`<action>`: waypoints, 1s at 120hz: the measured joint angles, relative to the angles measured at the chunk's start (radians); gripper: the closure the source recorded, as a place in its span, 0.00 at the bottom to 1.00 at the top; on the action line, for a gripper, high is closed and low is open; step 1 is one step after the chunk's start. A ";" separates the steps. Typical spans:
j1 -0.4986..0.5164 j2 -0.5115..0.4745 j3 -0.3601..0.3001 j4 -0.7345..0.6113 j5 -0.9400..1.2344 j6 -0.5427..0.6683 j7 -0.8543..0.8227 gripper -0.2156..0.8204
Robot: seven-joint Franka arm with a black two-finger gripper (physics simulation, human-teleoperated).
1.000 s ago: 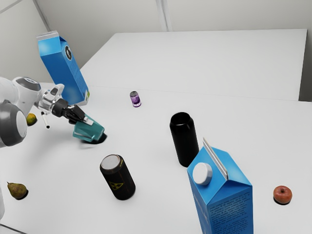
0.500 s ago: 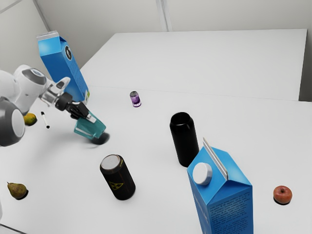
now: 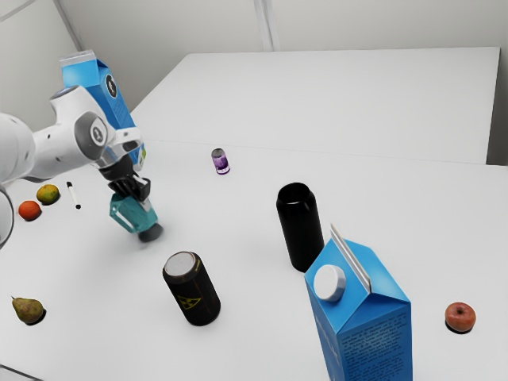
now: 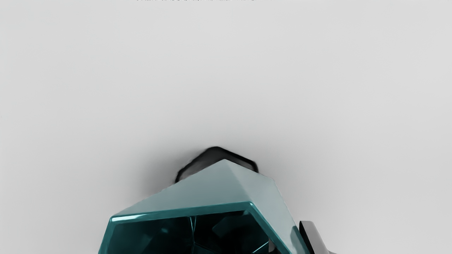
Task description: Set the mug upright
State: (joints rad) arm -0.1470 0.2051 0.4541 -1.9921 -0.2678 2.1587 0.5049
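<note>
Your pincer (image 3: pixel 137 195) pinches the wall of the teal mug (image 3: pixel 133 216) at the exterior view's left; one finger (image 4: pixel 312 233) lies along the outside, a bit of grey shows just inside the rim; the mug is tilted, not upright — its mouth faces your wrist camera, its dark shadow falls on the bench (image 3: pixel 238 246); whether its base touches, you cannot tell; a black can (image 3: pixel 191 290) stands nearer, a blue carton (image 3: pixel 107 95) farther — both apart from the mug.
</note>
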 joint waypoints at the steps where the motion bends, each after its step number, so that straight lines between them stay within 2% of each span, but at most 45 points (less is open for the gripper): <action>1: -0.003 -0.002 0.002 -0.004 0.003 0.004 -0.007 0.96; 47: -0.075 -0.032 0.021 -0.103 0.073 0.089 -0.292 0.96; 120: -0.170 -0.029 0.040 -0.136 0.242 0.078 -0.607 0.96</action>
State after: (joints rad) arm -0.3169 0.1759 0.4937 -2.1278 -0.0263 2.2366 -0.1018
